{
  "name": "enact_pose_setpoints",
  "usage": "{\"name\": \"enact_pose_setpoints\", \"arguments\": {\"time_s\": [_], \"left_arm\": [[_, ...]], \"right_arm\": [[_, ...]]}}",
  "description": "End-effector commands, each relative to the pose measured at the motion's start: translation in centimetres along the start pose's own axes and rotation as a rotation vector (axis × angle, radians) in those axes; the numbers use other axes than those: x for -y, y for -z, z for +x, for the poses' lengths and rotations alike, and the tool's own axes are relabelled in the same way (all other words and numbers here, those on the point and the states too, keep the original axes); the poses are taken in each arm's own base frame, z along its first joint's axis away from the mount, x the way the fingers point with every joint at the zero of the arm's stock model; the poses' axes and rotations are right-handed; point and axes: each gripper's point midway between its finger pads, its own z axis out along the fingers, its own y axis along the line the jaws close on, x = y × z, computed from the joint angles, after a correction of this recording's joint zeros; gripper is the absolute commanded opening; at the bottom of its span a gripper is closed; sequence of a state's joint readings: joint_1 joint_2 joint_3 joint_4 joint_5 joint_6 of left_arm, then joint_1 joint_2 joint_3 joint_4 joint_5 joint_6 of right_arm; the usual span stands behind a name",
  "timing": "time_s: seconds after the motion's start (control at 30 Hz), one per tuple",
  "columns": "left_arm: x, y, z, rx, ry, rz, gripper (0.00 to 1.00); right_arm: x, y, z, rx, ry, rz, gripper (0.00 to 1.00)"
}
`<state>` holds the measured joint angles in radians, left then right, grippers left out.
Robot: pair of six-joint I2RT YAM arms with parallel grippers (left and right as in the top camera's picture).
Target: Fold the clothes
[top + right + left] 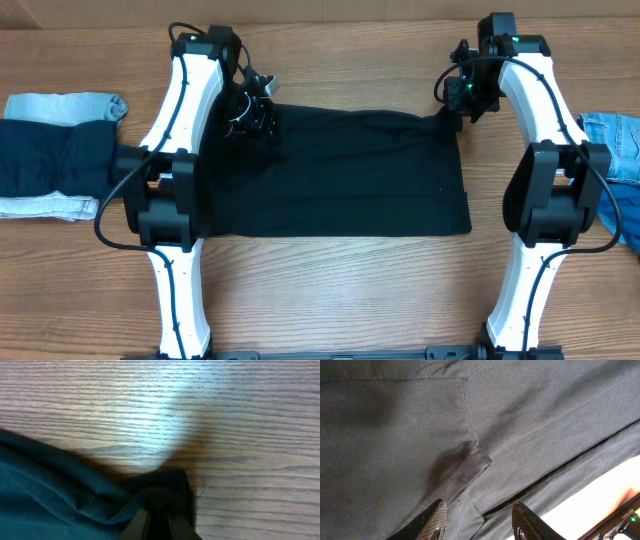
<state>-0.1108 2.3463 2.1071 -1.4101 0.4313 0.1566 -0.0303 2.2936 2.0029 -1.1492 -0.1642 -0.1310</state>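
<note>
A large black garment (340, 175) lies spread flat, roughly rectangular, in the middle of the table. My left gripper (255, 115) is at its far left corner, open, with its fingers (480, 520) hovering above the black cloth (470, 435). My right gripper (452, 112) is at the far right corner, shut on a bunched corner of the black cloth (160, 487). A dark navy garment (50, 155) lies on light-blue denim (65, 105) at the far left. Another light-blue denim piece (612, 140) lies at the right edge.
Bare wood table (330, 290) runs along the front, between the arm bases (170, 300), and shows beyond the cloth corner in the right wrist view (200, 410). A bright blue cloth edge (630, 215) shows at the far right.
</note>
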Motion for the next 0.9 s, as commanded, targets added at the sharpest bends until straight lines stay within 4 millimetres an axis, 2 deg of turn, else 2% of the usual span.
{"name": "enact_pose_setpoints", "arguments": {"time_s": [0.0,0.03,0.13,0.2,0.3,0.37,0.43,0.5,0.63,0.73,0.87], "left_arm": [[0.6,0.8,-0.2,0.023,-0.003,0.008,0.46],[0.6,0.8,-0.2,0.023,-0.003,0.008,0.47],[0.5,0.8,-0.2,0.026,-0.004,0.007,0.48],[0.6,0.8,-0.1,0.022,-0.002,0.008,0.49],[0.6,0.8,0.1,0.012,0.003,0.009,0.5],[0.6,0.8,0.3,0.006,0.006,0.01,0.5],[0.6,0.8,0.3,0.006,0.018,0.01,0.52],[0.6,0.8,0.2,0.007,0.051,0.011,0.53],[0.6,0.8,0.2,0.009,0.076,0.011,0.54],[0.7,0.8,0.2,0.008,0.085,0.014,0.54],[0.7,0.8,0.2,0.006,0.088,0.014,0.54]], "right_arm": [[0.5,2.3,0.1,0.009,0.006,0.059,0.12],[0.4,2.3,1.5,-0.044,-0.011,0.056,0.14],[0.3,2.4,2.8,-0.1,-0.033,0.054,0.52],[0.7,2.4,2.6,-0.087,-0.054,0.056,0.57],[1.2,2.5,0.6,-0.003,-0.051,0.049,0.68],[0.5,2.4,-0.6,0.046,-0.043,0.008,0.68],[0.0,2.4,-0.6,0.042,-0.043,-0.019,0.58],[0.0,2.3,0.5,-0.001,-0.064,-0.021,0.41],[-0.2,2.4,2.1,-0.069,-0.16,-0.021,0.25],[0.0,2.3,1.1,-0.027,-0.152,-0.019,0.13],[0.0,2.7,-0.4,0.033,-0.14,-0.017,0.04]]}}
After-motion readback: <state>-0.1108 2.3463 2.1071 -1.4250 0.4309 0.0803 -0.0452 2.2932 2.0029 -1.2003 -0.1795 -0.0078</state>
